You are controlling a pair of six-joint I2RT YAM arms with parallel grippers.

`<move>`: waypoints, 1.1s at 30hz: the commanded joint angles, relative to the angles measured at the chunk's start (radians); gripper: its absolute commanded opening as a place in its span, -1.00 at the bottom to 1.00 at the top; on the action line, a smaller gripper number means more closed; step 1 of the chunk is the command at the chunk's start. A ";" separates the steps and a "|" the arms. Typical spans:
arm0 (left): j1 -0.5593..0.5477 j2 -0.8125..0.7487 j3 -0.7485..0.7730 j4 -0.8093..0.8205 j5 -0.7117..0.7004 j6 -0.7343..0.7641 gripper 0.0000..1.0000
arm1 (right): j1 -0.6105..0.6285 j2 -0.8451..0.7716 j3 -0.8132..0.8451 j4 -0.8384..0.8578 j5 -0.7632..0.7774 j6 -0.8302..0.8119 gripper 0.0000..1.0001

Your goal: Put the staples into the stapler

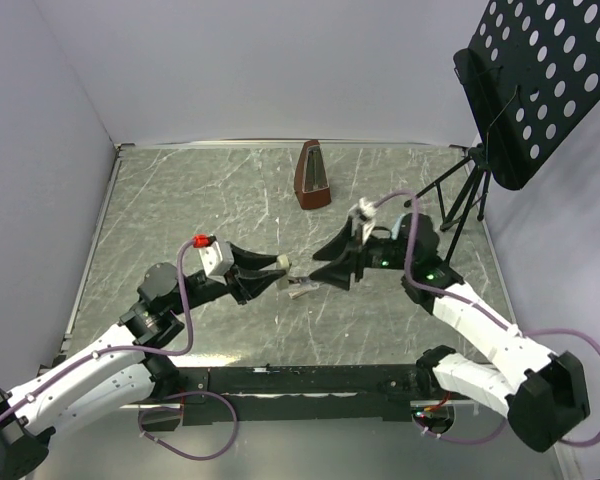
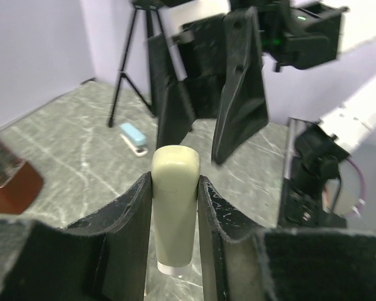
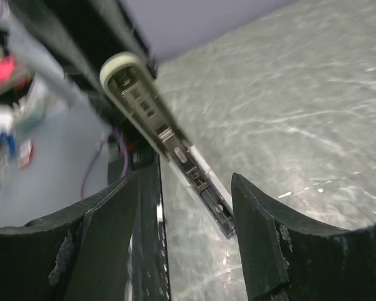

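The stapler (image 3: 144, 103) is off the table (image 1: 180, 200), clamped across its cream body in my left pincer (image 2: 174, 182) and held up over the middle, between my two arms. From the right wrist I see its underside, a long channel with metal fittings running down to a dark end; I take this to be the magazine laid open (though I cannot tell whether any staples sit in it).

My right pincer (image 1: 318, 268) faces the stapler from just beside it, fingers apart and nothing between them; the dark end comes down close by one finger, and whether it touches I cannot tell.

The staples I cannot pick out for sure. In the top view a pale-and-grey bit (image 1: 302, 288) shows just under the stapler's tip; whether it is the strip or a part of the stapler I cannot say; no box is plain in any view.

As I judge it, the lifting and presenting are done; fetching a strip, sliding it into the channel and shutting the stapler remain.

Further out, a pale blue object (image 2: 135, 138) lies by the tripod foot of the music stand (image 1: 540, 80); a brown metronome (image 1: 312, 177) stands well behind.
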 commanded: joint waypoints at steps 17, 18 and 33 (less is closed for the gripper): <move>0.001 0.011 0.042 0.109 0.183 -0.015 -0.98 | 0.228 0.183 0.177 -0.261 -0.063 -0.478 0.06; 0.003 0.011 0.041 0.111 0.185 -0.018 -0.98 | 0.233 0.186 0.180 -0.264 -0.063 -0.481 0.02; 0.001 -0.042 0.038 0.041 0.073 0.007 -0.50 | 0.247 0.181 0.183 -0.285 0.026 -0.477 -1.00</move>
